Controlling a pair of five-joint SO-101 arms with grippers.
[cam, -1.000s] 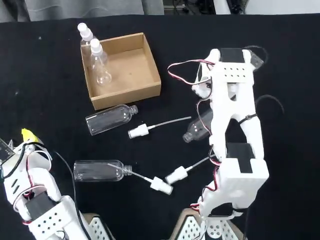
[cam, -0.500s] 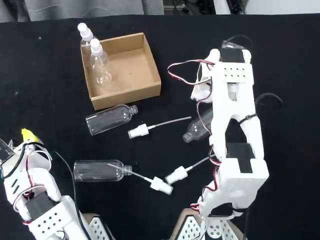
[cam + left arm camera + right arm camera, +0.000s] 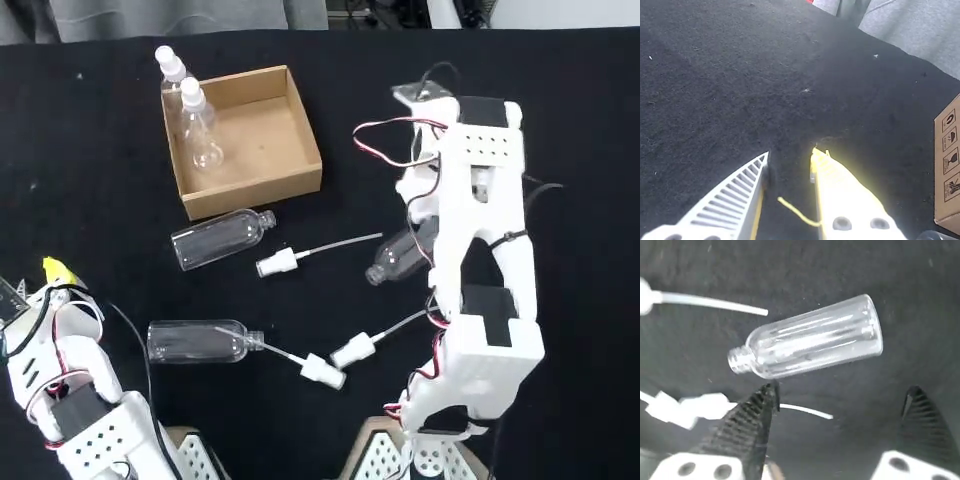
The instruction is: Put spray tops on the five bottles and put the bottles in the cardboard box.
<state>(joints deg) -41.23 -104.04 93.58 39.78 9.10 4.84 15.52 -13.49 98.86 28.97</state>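
A cardboard box [image 3: 262,135] sits at the back left of the black table. One capped bottle [image 3: 199,126] stands inside it, and another [image 3: 171,73] stands at its far left corner. Three uncapped clear bottles lie on the table: one [image 3: 214,239] in front of the box, one [image 3: 199,341] near the front with a spray top [image 3: 321,371] at its mouth, and one [image 3: 396,257] [image 3: 815,339] beside the right arm [image 3: 480,200]. My right gripper [image 3: 840,402] hangs open just above that bottle. My left gripper [image 3: 790,162] hovers at the front left, slightly open and empty.
Two loose spray tops lie mid-table, one [image 3: 279,263] with its tube pointing right, one [image 3: 352,350] [image 3: 690,407] near the right arm's base. Red and white cables loop off the right arm's wrist. The box's side [image 3: 949,170] is far from the left gripper.
The right arm's wrist has shifted to the right and slightly back, uncovering more of the bottle beneath it. The left arm, bottles and tops have not moved.
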